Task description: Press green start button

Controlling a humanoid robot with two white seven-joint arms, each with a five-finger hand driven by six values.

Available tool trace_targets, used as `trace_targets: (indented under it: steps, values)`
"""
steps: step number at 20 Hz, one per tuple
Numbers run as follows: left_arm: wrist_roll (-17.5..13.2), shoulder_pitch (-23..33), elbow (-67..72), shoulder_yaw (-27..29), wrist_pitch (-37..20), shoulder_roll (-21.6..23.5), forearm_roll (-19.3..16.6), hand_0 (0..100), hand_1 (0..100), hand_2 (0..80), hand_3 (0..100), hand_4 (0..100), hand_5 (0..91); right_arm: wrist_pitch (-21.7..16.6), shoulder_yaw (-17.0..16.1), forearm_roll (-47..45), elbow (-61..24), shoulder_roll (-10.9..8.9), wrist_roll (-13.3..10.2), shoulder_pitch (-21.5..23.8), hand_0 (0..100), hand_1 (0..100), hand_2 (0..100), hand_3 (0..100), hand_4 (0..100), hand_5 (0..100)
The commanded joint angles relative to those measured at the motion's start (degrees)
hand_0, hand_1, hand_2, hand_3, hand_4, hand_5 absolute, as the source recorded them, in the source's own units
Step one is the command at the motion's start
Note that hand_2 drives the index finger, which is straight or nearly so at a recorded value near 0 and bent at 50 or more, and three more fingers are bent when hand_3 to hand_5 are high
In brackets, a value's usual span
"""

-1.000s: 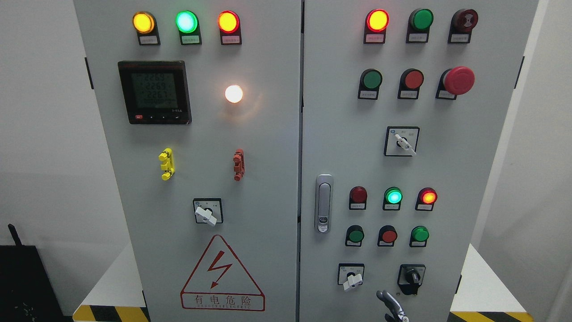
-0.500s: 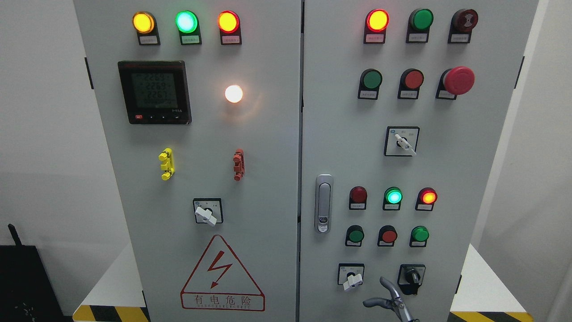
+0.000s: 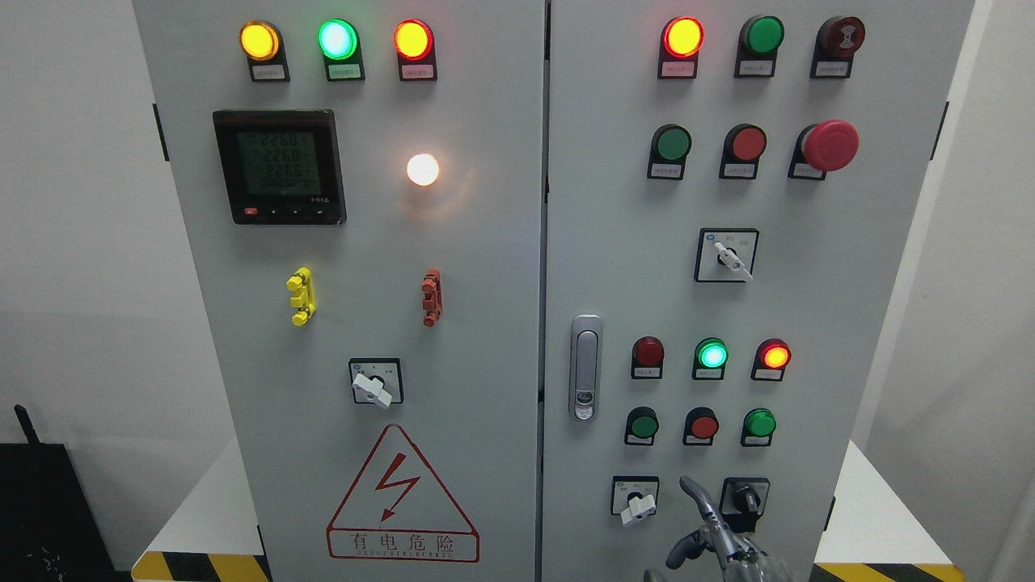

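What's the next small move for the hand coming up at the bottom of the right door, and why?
Probably raise the right hand further up the right door. Its extended finger sits between the two rotary switches, below the button row. Green buttons there lie at and; which one is start I can't tell.

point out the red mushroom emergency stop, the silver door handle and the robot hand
red mushroom emergency stop button (image 3: 830, 145), head view, on its domed cap
silver door handle (image 3: 585, 368), head view, on its middle
right hand (image 3: 716, 533), head view, on the knuckle area below its raised finger
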Motion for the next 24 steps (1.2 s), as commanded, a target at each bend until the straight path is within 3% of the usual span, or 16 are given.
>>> trace_targets:
  steps: [1, 24]
  values:
    - [-0.01, 0.0, 0.0, 0.0, -0.03, 0.0, 0.0, 12, 56, 0.0, 0, 0, 0.0, 0.02, -2.0, 6.84, 1.15, 0.03, -0.09, -2.44, 56, 27, 0, 67, 66, 64]
    - [-0.01, 0.0, 0.0, 0.0, -0.03, 0.0, 0.0, 12, 56, 0.0, 0, 0, 0.0, 0.11, -2.88, 12.56, 11.78, 0.21, -0.71, -10.0, 55, 29, 0, 70, 67, 64]
